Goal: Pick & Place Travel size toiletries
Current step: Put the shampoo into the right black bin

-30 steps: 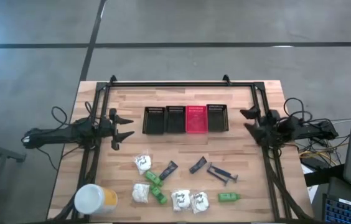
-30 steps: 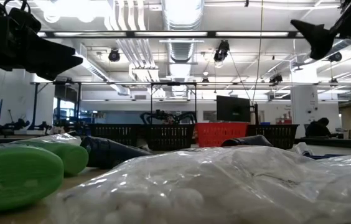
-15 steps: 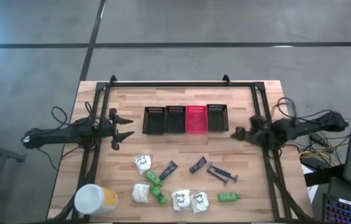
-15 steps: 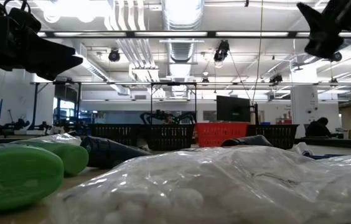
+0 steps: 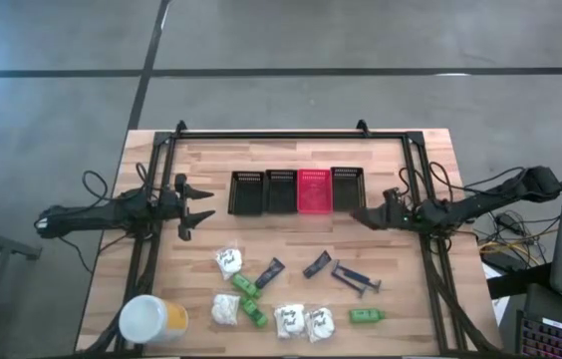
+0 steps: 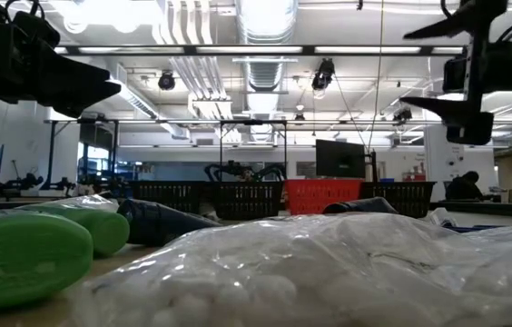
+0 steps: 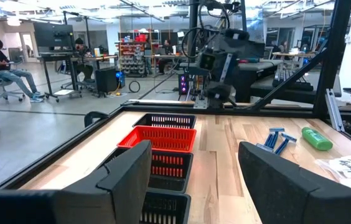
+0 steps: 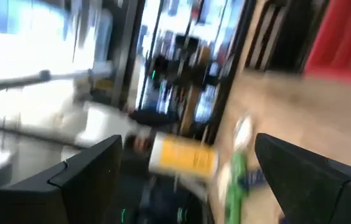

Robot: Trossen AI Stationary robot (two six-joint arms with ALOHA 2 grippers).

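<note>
A white packet [image 6: 329,272] is filling the low view's foreground, hiding most toiletries behind it, while the right wrist view is smearing the yellow container [image 8: 182,155] beyond reading.

Right arm reaches in from the table's right edge, stretched level well above the table, its right gripper [image 5: 363,214] out over the boards with fingers spread wide. Left arm lies along the left side, and the left gripper [image 5: 201,204] points inward, fingers parted, holding nothing.
</note>
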